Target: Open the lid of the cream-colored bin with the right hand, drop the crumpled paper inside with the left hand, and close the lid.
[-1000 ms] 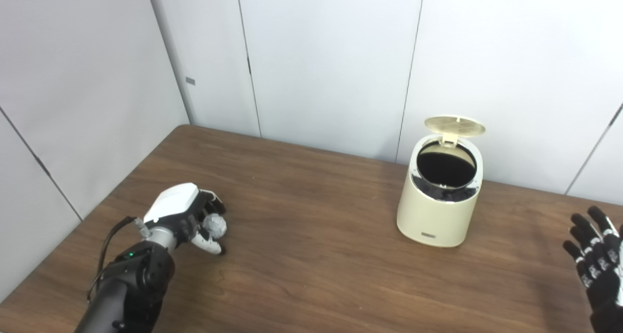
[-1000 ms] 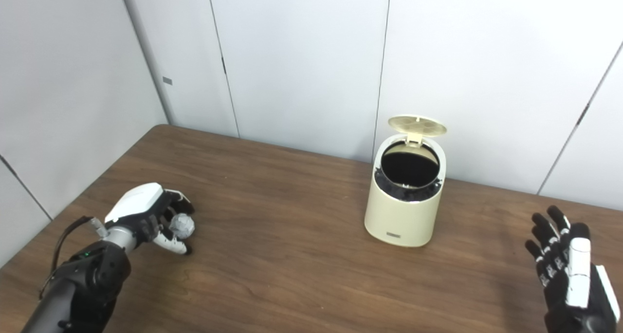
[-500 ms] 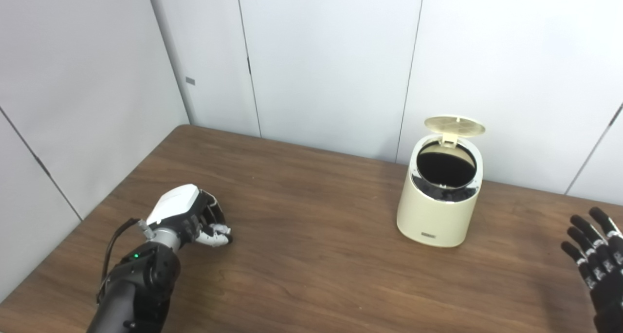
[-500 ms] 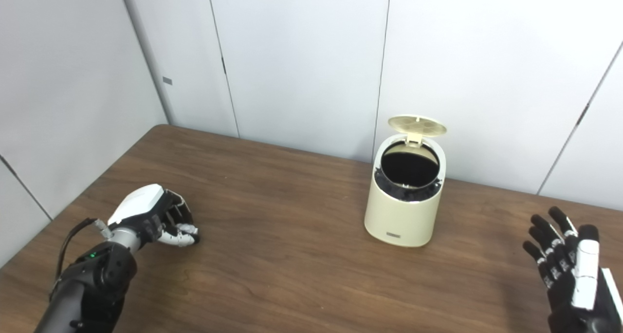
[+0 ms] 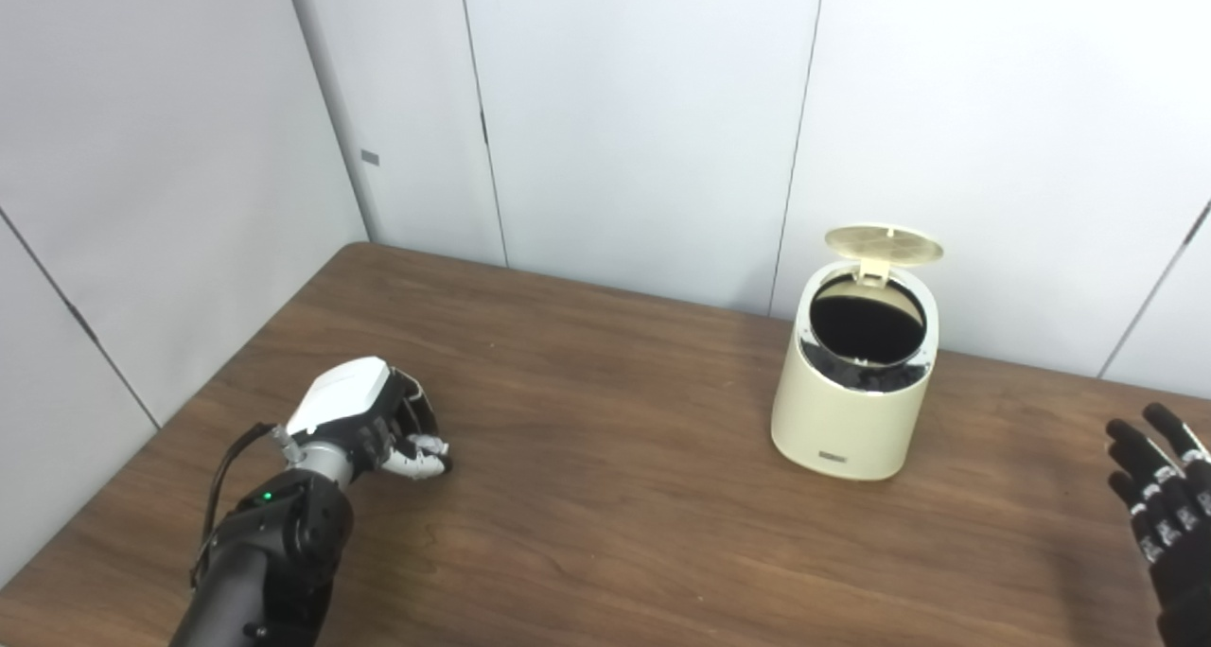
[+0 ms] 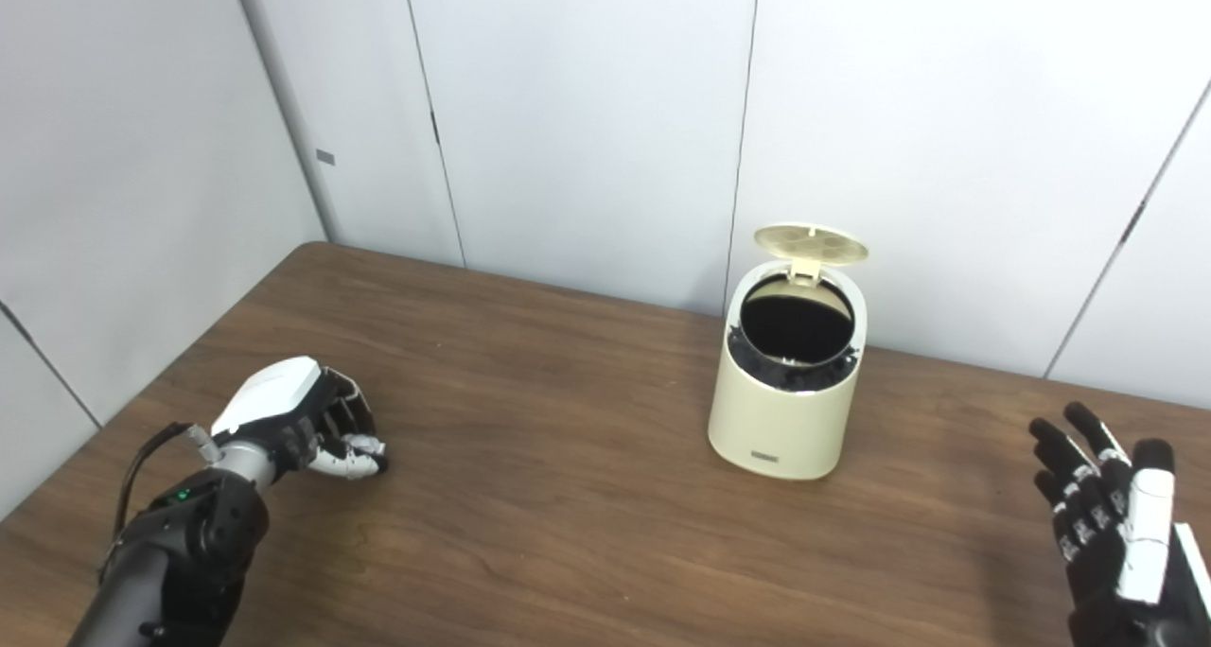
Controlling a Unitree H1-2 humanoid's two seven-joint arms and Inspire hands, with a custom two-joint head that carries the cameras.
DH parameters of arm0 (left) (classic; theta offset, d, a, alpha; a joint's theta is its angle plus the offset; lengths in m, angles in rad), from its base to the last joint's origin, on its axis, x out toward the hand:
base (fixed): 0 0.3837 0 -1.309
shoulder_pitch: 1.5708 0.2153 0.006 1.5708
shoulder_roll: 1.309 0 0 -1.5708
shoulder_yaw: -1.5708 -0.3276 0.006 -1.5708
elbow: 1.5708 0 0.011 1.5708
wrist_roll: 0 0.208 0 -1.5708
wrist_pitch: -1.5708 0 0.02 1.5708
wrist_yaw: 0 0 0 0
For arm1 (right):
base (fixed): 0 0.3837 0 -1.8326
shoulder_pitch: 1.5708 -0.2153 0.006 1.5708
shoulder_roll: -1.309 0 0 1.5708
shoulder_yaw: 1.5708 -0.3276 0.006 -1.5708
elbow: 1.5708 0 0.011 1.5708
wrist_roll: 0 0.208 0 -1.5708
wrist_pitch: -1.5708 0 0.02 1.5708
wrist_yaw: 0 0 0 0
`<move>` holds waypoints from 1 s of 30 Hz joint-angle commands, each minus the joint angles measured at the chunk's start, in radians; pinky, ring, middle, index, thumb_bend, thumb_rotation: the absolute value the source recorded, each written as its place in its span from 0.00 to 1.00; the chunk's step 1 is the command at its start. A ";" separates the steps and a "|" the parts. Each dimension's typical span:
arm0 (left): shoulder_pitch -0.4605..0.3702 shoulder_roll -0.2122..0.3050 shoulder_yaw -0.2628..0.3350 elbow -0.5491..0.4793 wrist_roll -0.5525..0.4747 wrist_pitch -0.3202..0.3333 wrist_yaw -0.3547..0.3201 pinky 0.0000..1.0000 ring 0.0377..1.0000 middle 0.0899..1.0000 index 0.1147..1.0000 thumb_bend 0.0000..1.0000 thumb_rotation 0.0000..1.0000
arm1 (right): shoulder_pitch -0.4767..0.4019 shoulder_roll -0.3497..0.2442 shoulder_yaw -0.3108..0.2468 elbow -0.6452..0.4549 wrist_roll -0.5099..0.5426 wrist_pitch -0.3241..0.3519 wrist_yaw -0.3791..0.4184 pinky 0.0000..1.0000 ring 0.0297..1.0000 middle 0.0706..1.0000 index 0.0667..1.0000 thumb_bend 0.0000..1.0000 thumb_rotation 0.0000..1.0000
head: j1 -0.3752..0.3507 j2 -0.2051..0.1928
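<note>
The cream-colored bin stands on the brown table toward the back right, its round lid tipped up and back, the dark inside showing. My left hand rests low on the table at the left with its fingers curled shut around the crumpled paper, a bit of which shows between the thumb and the fingertips. My right hand hovers at the far right edge, fingers spread apart and holding nothing, well to the right of the bin.
The wooden table stretches between the two hands, bare wood between my left hand and the bin. White wall panels stand close behind the bin and along the table's left side.
My left hand's fingers have closed over the grey paper ball, which was in fuller view one second ago. My right hand has drifted slightly right and down. The bin has not moved.
</note>
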 commanded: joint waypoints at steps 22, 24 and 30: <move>-0.222 -0.076 -0.162 -0.196 -0.017 -0.006 -0.011 0.43 0.39 0.43 0.42 0.50 0.00 | -0.010 -0.016 -0.016 0.102 0.022 -0.178 0.069 1.00 1.00 0.99 0.96 0.66 1.00 | -0.123 0.019; -0.243 -0.085 -0.172 -0.194 -0.029 -0.010 -0.007 0.42 0.39 0.43 0.42 0.50 0.00 | -0.004 -0.016 -0.016 0.115 0.025 -0.199 0.074 1.00 1.00 1.00 0.96 0.65 1.00 | -0.139 0.020; -0.299 -0.102 -0.219 -0.189 -0.014 -0.017 -0.004 0.49 0.43 0.46 0.39 0.50 0.00 | 0.007 -0.012 -0.017 0.146 0.028 -0.253 0.079 1.00 1.00 1.00 0.98 0.65 1.00 | -0.171 0.021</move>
